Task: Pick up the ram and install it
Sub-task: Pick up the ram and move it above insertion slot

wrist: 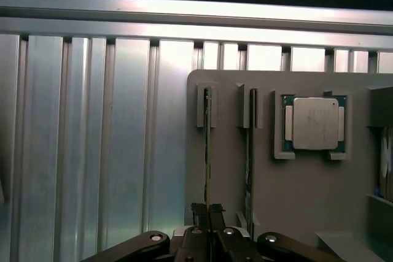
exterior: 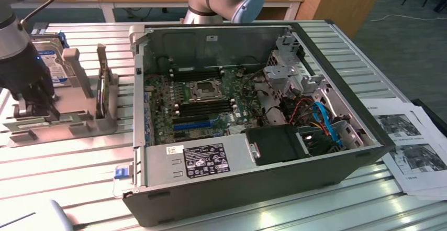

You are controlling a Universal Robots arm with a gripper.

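Black gripper clamps shut on the thin green ram stick, upright in its grey plastic holder at the exterior view's left; lifting and installing into the open dark metal computer case remain.

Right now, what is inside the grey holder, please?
The ram and another stick in slots, a processor in a recess; the pincer, shut on the ram, covers its end.

Your arm drops along the exterior view's left edge, gripper pointing down, fingers pinched tight on the ram
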